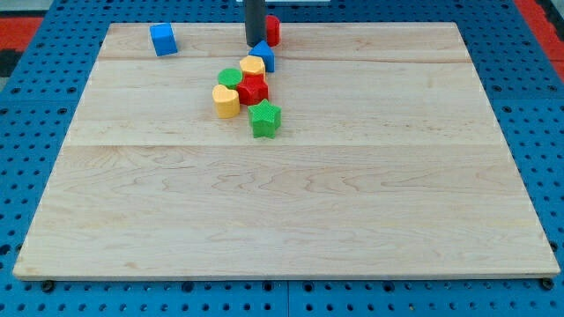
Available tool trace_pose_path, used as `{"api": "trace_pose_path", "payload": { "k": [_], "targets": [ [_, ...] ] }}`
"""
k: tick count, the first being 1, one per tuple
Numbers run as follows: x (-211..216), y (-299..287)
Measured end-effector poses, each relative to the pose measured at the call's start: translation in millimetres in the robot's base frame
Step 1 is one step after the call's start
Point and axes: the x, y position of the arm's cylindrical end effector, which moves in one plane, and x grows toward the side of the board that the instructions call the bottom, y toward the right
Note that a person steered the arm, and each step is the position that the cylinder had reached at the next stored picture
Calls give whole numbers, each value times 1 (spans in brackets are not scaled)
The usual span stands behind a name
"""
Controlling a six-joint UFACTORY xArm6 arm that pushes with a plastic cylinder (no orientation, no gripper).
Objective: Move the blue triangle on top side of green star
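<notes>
Counter (291, 220) bare wood at view's bottom | green star (264, 118) lowest of cluster | blue triangle (263, 55) at cluster's top, well above star | my tip (255, 44) touching triangle's upper left | no gripper fitted, nothing held

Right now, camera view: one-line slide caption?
My tip sits just above the blue triangle, which heads a block cluster ending at the green star.
</notes>
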Motion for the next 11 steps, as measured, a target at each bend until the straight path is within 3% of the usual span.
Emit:
{"api": "trace_pose_path", "payload": {
  "k": [2,4,8,10,11],
  "targets": [
    [4,-13],
    [27,30],
    [110,44],
    [108,48],
    [88,56]
  ]
}}
